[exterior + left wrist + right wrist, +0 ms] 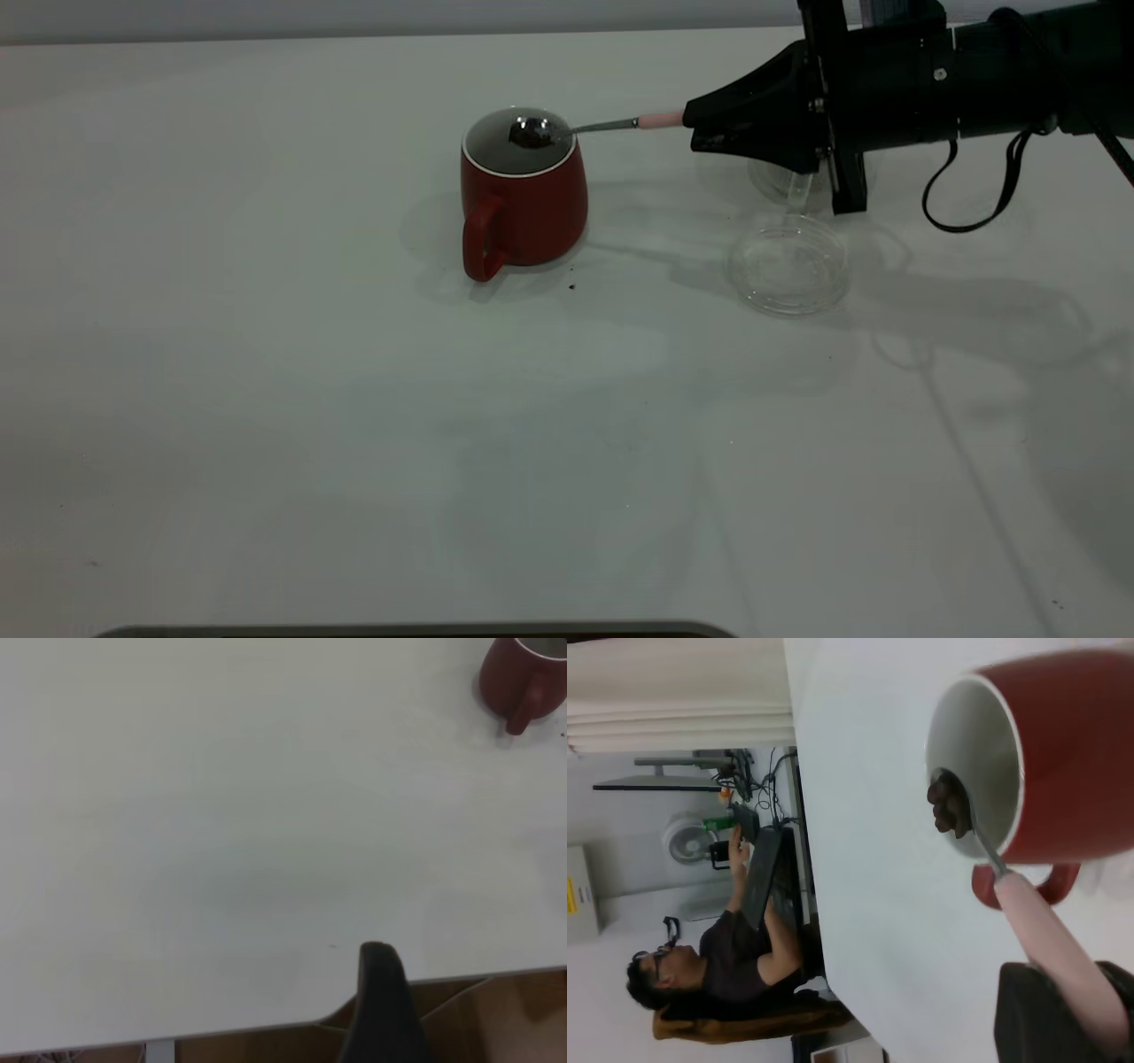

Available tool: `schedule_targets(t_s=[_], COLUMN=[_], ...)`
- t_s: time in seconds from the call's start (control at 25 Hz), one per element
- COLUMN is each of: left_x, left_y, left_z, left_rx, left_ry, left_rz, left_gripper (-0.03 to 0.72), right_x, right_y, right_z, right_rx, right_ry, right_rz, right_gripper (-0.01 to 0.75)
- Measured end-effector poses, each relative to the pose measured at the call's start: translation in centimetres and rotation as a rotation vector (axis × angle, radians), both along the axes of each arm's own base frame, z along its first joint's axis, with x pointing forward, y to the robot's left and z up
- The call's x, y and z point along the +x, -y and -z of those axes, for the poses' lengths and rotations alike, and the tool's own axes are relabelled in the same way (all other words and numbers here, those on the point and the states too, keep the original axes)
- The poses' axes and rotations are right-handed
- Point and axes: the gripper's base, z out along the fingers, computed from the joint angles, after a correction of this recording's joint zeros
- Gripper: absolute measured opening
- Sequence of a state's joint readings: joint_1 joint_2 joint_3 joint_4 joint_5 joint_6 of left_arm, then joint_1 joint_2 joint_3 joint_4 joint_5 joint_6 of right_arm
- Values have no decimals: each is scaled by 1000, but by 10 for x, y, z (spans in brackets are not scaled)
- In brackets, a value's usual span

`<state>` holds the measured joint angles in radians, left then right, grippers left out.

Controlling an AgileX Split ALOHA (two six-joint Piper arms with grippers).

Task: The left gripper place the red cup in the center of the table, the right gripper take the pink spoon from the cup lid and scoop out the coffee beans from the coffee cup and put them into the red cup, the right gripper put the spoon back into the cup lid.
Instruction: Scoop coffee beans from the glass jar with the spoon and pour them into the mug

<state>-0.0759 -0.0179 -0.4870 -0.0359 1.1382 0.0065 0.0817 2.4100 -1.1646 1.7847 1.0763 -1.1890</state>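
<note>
No brand or readable writing appears on any object. The red cup [523,197] stands upright near the middle of the table [310,425], its handle toward the camera in the exterior view. The right hand [695,127] is clamped on the pale handle of the pink spoon [589,127], which it holds level, with the bowl over the cup's mouth and coffee beans [529,135] in it. The cup lid [788,263] lies flat to the right, well apart from the cup; the coffee cup [784,182] is mostly hidden behind the hand. Wide bare table lies at the front and left. Only the right wrist view shows a seated person [735,961] beyond the table edge. In the left wrist view the left hand [381,1010] hangs near the table edge, far from the cup, and whether it is apart or together cannot be told.
</note>
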Motion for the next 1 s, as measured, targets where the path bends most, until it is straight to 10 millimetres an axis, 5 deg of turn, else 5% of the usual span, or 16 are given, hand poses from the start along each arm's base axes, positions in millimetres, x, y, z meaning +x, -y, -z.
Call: schedule_targets(t_s=[0.4, 0.8, 1.0], left_x=[0, 0, 0], left_y=[0, 0, 0], left_z=[0, 0, 0], left_rx=[2, 2, 2], left_ry=[0, 0, 0], left_rz=[2, 2, 2], left_gripper=[569, 569, 569], right_x=[7, 9, 8], right_y=[-1, 2, 0], right_z=[-4, 0, -3], right_rx=[-49, -246, -205], right_ry=[179, 571, 591], right_rz=[-59, -216, -225], right_gripper=[113, 113, 113])
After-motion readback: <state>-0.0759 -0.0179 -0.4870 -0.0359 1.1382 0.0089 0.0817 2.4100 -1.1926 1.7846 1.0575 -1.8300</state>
